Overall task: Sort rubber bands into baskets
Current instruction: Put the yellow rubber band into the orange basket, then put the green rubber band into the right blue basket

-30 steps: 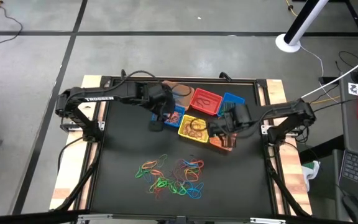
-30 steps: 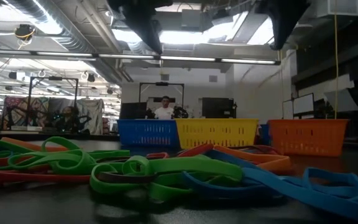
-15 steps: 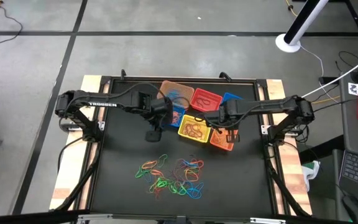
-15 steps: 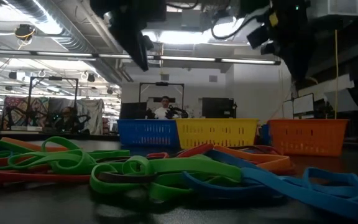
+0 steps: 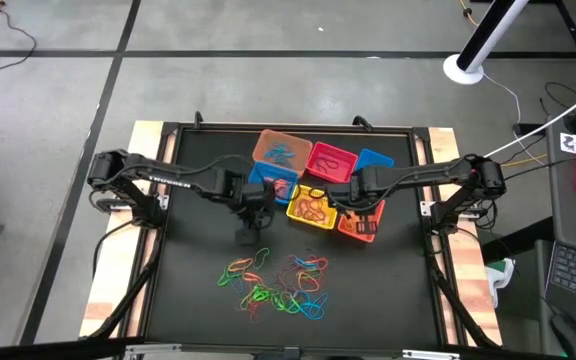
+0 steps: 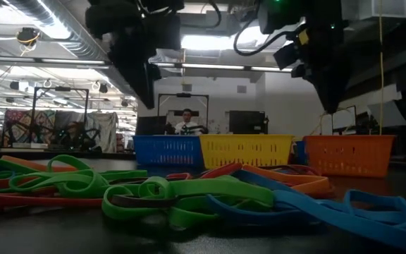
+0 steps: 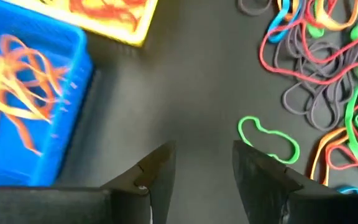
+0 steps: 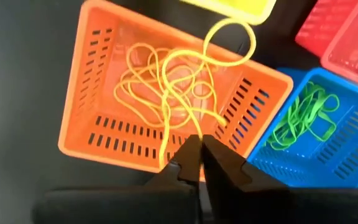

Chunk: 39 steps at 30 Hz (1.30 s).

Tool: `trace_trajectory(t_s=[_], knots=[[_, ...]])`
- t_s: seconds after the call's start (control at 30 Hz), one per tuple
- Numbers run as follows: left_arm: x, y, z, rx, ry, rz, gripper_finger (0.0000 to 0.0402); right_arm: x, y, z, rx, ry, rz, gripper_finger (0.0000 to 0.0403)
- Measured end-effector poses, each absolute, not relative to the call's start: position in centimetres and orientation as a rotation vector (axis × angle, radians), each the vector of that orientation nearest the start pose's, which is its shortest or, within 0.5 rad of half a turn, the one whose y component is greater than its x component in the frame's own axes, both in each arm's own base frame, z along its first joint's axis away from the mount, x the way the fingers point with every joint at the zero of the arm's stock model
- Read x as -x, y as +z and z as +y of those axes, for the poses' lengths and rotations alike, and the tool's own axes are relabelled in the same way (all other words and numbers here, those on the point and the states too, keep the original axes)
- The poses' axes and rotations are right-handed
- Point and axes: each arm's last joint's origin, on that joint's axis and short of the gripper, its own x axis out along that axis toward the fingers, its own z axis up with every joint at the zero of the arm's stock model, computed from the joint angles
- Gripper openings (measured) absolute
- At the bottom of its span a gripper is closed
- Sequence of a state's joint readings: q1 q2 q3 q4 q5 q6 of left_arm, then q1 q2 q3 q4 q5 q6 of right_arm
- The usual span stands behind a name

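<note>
Loose rubber bands (image 5: 278,282) in several colours lie piled on the dark mat near the table's front edge. Six baskets stand farther back: tan-orange (image 5: 281,150), red (image 5: 330,163), blue (image 5: 375,160), a second blue (image 5: 276,187), yellow (image 5: 311,208) and orange (image 5: 360,224). My left gripper (image 7: 204,165) hangs open over bare mat between the baskets and the pile, with a green band (image 7: 269,140) lying beside one finger. My right gripper (image 8: 199,149) points down over the orange basket (image 8: 166,93), shut on a yellow band. My right gripper pinches a strand of one yellow rubber band (image 8: 193,133) between its two fingertips, from above, pointing down. The band hangs slack below the fingers as a long loop (image 8: 232,37) over the orange basket. I cannot tell whether it touches the yellow bands in the basket.
The baskets stand close together at the middle back of the mat. The blue basket (image 7: 36,106) beside my left gripper holds orange bands and the other blue basket (image 8: 316,124) holds green ones. Bare mat lies left and right of the pile. Wooden rails (image 5: 118,290) border the table.
Both arms have come down. My left gripper has left the blue basket and sunk toward the mat on the near side, still open. My right gripper has sunk over the orange basket with the yellow band.
</note>
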<state>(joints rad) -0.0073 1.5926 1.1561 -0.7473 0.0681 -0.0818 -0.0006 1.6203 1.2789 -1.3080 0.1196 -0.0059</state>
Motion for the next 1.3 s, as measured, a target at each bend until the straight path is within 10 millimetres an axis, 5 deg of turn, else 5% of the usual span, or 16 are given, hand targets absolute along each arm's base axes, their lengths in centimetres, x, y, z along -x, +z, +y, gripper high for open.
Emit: trace_trajectory(t_s=[0.43, 1.3], knots=[[-30.7, 20.1, -2.2, 0.192, 0.0, 1.114, 0.0152, -27.7, 24.5, -0.4, 0.11, -0.094, 1.641, 0.0135], [-28.4, 14.1, -7.1, 0.221, 0.032, 1.047, 0.0152, -28.9, 24.5, -0.4, 0.103, -0.1, 1.512, 0.0138]])
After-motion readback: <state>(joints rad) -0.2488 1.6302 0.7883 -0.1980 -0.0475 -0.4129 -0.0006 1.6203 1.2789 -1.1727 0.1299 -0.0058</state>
